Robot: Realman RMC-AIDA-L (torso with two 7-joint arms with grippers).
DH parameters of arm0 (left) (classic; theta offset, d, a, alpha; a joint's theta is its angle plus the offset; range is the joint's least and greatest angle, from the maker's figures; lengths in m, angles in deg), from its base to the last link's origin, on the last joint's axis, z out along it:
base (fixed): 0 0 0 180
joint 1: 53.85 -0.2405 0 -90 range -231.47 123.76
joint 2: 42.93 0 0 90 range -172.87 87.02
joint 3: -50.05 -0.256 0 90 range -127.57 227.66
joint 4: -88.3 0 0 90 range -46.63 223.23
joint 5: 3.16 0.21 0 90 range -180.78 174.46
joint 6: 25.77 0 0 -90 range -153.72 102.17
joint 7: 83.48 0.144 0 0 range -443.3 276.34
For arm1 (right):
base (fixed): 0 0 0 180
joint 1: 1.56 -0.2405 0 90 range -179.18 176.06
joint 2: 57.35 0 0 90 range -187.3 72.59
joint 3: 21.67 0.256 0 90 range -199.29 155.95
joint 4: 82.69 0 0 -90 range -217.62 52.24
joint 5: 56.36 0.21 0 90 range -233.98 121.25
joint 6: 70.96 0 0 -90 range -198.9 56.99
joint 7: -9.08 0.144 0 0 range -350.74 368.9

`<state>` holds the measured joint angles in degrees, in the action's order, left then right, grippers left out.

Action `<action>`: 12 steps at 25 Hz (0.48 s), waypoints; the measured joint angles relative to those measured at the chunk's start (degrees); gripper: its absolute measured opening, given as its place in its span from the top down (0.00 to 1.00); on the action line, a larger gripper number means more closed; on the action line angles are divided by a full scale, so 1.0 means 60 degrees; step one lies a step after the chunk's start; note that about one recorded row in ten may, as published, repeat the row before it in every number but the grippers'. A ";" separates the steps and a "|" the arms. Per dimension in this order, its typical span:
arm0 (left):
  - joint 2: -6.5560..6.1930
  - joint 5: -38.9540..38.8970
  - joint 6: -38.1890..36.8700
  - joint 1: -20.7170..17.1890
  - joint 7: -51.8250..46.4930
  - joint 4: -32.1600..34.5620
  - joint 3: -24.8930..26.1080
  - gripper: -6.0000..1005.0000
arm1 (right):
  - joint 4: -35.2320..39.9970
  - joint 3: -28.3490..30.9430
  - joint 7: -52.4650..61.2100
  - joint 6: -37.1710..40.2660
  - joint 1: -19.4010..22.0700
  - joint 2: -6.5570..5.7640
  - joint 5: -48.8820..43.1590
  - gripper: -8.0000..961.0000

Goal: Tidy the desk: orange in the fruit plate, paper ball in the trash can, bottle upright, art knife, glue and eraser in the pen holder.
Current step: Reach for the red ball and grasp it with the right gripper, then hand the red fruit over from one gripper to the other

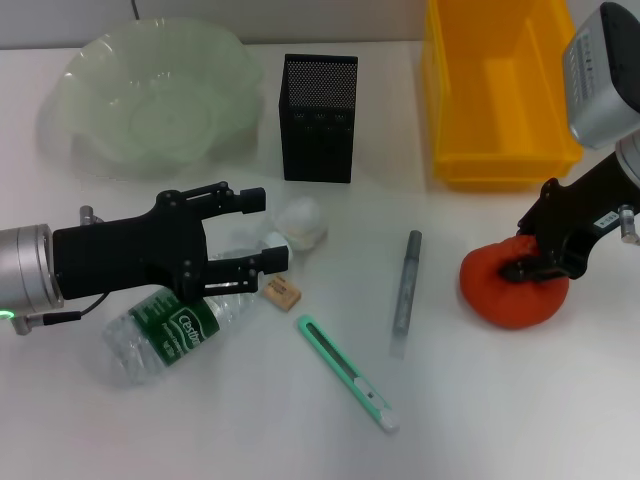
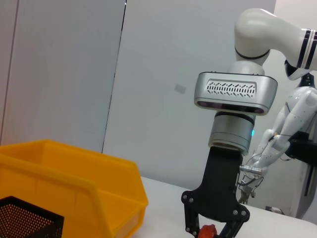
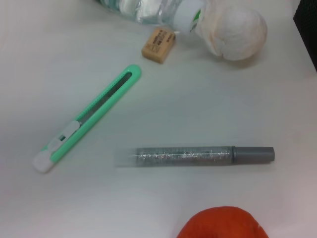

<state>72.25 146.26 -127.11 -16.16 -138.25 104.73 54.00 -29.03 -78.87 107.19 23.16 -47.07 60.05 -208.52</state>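
A white desk [image 1: 470,400] carries everything. The right gripper [image 1: 532,262] has its jaws clamped on the orange [image 1: 515,290] at the right edge, just near of the yellow trash can [image 1: 497,95]. The left gripper [image 1: 245,230] hovers with jaws apart over the lying bottle [image 1: 180,325] on the left, one finger above the bottle's neck end. The paper ball [image 1: 303,222] and eraser [image 1: 281,292] lie just right of it. The green art knife [image 1: 346,372] and grey glue [image 1: 405,293] lie mid-desk. The black pen holder [image 1: 319,118] and fruit plate [image 1: 150,100] stand far.
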 joint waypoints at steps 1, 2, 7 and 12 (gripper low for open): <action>0.0002 -0.0012 -0.0001 0.0000 0.0001 0.0000 0.0000 0.28 | 0.0064 0.0022 -0.0032 0.0047 0.0015 0.0004 0.0009 0.71; 0.0002 -0.0030 0.0000 0.0000 0.0001 0.0000 0.0000 0.28 | 0.0152 0.0056 -0.0082 0.0100 0.0051 0.0012 0.0031 0.72; 0.0004 -0.0151 -0.0020 -0.0005 0.0001 0.0000 0.0000 0.28 | 0.0978 0.0595 -0.0437 0.0682 0.0448 -0.0025 0.1168 0.77; 0.0077 -0.0583 -0.0070 -0.0012 0.0003 -0.0018 -0.0008 0.29 | 0.1462 0.1938 -0.1143 0.1050 0.0921 -0.0076 0.2916 0.81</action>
<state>72.71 142.76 -127.53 -16.24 -138.23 104.62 53.96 -20.26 -67.24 100.33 29.46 -41.54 59.59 -191.03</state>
